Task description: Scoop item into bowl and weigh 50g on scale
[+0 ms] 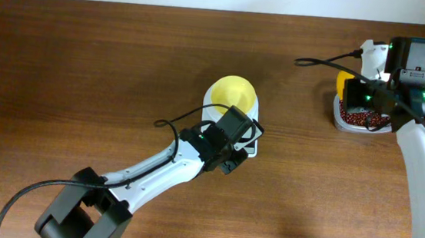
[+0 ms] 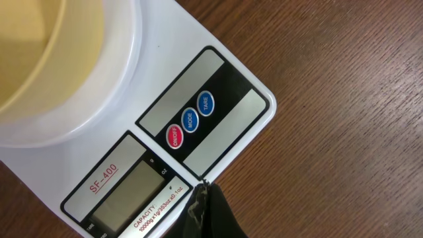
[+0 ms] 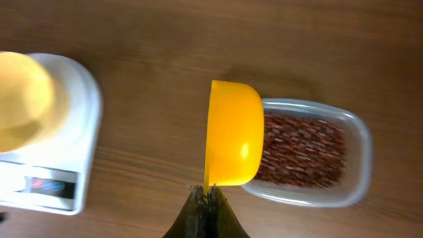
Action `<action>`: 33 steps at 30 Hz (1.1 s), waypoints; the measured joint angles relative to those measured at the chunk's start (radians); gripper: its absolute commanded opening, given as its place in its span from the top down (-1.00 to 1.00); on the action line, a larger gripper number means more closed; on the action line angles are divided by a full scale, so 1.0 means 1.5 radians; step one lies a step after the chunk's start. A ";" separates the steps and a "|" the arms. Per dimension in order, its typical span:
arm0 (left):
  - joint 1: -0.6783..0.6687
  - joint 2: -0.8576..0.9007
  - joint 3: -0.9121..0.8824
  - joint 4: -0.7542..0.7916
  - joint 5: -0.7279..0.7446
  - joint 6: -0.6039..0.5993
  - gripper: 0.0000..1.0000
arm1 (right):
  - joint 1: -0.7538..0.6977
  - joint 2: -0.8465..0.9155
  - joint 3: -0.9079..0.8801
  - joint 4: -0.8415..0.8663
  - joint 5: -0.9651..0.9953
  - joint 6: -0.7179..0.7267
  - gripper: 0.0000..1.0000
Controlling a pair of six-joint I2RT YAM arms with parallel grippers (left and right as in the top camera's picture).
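Beans point(image 3: 301, 149), tiny, glossy and dark red-brown, were seen heaped in a clear plastic tub point(image 3: 357, 132) at the table's far right side, well apart from the scale point(image 2: 218, 86). A yellow scoop point(image 3: 234, 132) was held at the tub's end nearer the scale, turned so that its rounded back was shown to the right wrist camera and part of the heap was hidden behind it. The right gripper point(image 3: 205, 192) was closed on the scoop at its lower edge, its fingertips pressed close together there; whether any beans lay inside the scoop could not be told.

The bowl point(image 2: 39, 59), small, round and pale yellow, was set on the weighing platform of the white scale, near the middle of the wooden table point(image 1: 86, 69). A grey screen and a panel with one red and two blue buttons point(image 2: 190, 121) were shown on the scale's front part. No reading could be made out on the screen.

The left gripper point(image 2: 201, 192) was shut, its fingers brought together with nothing between them. It was placed at the scale's front edge, just beside the screen's corner; whether that edge was touched could not be told.
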State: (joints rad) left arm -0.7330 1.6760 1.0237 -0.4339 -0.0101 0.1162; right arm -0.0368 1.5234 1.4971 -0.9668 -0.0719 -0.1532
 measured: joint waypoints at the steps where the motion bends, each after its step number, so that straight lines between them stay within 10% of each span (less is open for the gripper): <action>1: 0.000 0.000 0.000 0.000 0.000 0.000 1.00 | 0.000 0.000 0.000 -0.005 0.018 -0.003 0.92; 33: 0.019 0.091 0.000 0.117 -0.048 0.029 1.00 | 0.000 0.010 -0.001 0.014 0.078 -0.003 0.92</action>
State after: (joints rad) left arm -0.7052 1.8122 1.0237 -0.2584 -0.0818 0.1596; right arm -0.0368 1.5383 1.4956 -0.9455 0.0452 -0.1577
